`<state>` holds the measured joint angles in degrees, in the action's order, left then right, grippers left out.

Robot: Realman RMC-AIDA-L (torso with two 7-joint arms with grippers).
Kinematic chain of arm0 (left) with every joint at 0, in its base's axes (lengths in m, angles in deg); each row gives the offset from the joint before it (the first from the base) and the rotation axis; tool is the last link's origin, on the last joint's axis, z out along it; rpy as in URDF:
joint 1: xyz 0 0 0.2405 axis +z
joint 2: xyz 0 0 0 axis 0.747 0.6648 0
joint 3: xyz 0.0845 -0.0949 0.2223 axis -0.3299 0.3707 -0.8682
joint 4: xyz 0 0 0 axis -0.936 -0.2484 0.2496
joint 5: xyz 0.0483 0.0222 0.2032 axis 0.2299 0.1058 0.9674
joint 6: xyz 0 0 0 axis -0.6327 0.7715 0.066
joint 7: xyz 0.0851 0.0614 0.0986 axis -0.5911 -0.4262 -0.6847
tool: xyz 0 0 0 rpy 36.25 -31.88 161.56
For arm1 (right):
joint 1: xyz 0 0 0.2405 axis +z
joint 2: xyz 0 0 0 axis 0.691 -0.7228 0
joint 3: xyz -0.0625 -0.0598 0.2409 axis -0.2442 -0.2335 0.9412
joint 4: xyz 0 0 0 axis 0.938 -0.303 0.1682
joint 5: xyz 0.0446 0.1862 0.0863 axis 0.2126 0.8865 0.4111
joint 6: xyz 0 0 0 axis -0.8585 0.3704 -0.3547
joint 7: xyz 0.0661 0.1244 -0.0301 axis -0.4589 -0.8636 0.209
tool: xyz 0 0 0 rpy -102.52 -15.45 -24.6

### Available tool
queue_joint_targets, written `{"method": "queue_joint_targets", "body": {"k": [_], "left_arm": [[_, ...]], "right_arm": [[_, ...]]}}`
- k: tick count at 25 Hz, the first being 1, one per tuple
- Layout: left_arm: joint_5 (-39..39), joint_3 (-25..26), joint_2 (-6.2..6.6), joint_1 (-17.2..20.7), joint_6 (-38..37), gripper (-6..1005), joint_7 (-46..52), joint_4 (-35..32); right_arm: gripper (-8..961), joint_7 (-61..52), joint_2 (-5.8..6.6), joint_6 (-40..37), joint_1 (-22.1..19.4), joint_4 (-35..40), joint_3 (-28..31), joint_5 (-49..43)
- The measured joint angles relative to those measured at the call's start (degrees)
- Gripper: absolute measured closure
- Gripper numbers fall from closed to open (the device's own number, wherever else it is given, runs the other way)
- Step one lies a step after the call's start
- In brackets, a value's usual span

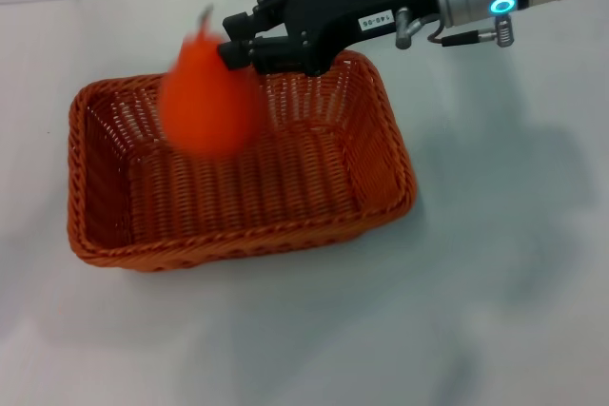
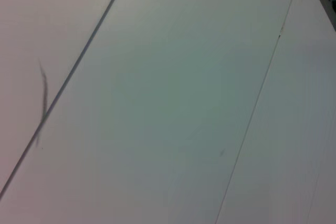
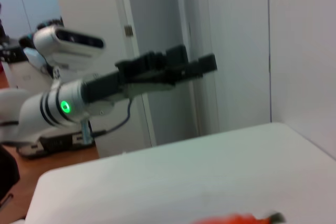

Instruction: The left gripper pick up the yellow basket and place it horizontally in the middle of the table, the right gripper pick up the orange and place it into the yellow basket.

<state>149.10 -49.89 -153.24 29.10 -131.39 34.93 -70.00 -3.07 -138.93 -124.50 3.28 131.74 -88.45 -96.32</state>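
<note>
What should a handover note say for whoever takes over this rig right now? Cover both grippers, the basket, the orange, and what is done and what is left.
Right gripper: over the yellow basket's far rim, with the orange at its tip above the basket; opening to release it.
Left gripper: raised off the table, idle.
Done: basket set horizontally mid-table.
Left: confirm the orange rests inside, then pull the right arm back.

Even, bright overhead light. Orange (image 1: 209, 92) heavily motion-blurred in head view. Soft grey shadows fall on counter (image 1: 495, 282) toward 5 o'clock of basket (image 1: 238, 187). Left wrist view dim, featureless. Right wrist view soft, slightly out of focus.
</note>
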Motion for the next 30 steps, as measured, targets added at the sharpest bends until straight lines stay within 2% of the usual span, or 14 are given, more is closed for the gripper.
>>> {"method": "queue_joint_targets", "body": {"k": [2,8,12,15,18,22,28,30], "left_arm": [[0.0,0.0,0.00,0.2,-0.2,248,0.0,0.0],[-0.1,0.2,0.00,0.5,-0.4,248,0.0,0.1],[-0.1,0.2,0.12,0.5,-0.4,248,-0.1,0.7],[-0.1,0.5,0.16,0.5,-0.3,248,-0.8,1.3],[-0.1,0.9,0.18,0.7,-0.3,248,-2.8,2.3],[-1.7,1.5,0.01,1.4,-0.6,248,-8.2,4.3],[-11.8,4.3,-0.22,2.7,-4.2,248,-27.3,17.2],[-14.6,6.4,-0.36,2.8,-6.2,248,-36.3,22.1]], "right_arm": [[771,0.0,-0.02,0.7,-0.1,-0.4,-0.2,0.0],[493,0.7,-0.09,1.6,-1.0,-0.7,1.2,0.8],[328,3.8,-0.16,3.5,-3.3,-1.3,2.9,5.9],[209,10.0,-0.22,6.9,-6.8,-3.9,4.7,15.5],[91,19.8,-0.24,9.5,-10.1,-10.5,6.9,28.6],[61,36.0,-0.31,10.0,-12.5,-22.7,10.7,46.9],[23,58.5,-0.79,0.4,-13.8,-42.9,13.4,74.1],[24,61.6,-0.79,-0.5,-14.1,-44.8,13.4,75.9]]}}
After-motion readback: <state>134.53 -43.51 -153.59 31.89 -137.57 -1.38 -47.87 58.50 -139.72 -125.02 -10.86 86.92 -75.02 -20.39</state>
